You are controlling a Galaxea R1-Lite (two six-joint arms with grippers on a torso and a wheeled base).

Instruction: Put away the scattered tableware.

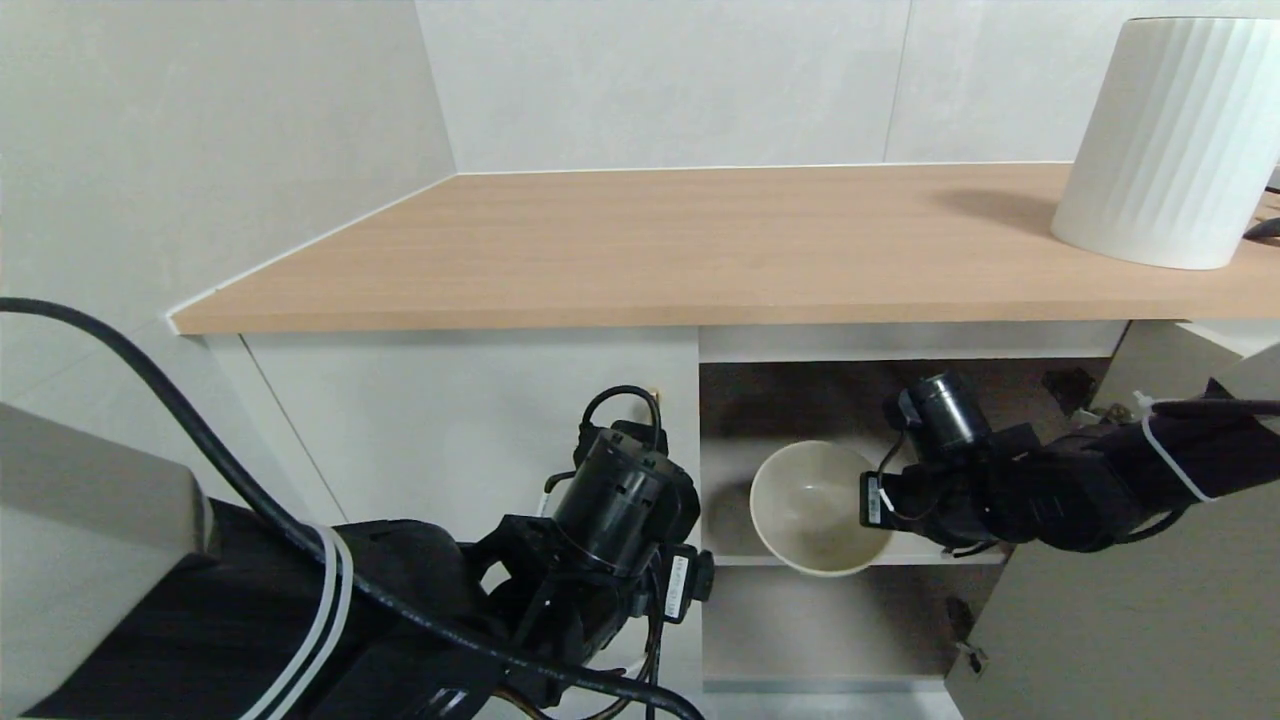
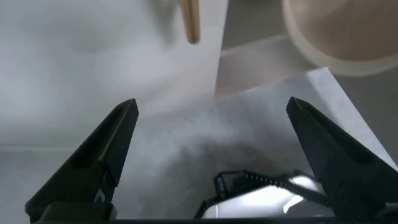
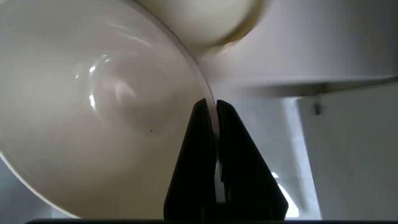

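While the right pincer [image 3: 216,112] clamps one bowl [image 1: 812,510], the left pincer [image 2: 211,107] gapes.

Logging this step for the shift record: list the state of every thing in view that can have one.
bowl: tilted, held by its rim.
right tool: shut on the bowl's rim.
left tool: open, empty.
right cupboard door: open.
left cupboard door: closed.
white ribbed container: upright on the countertop.
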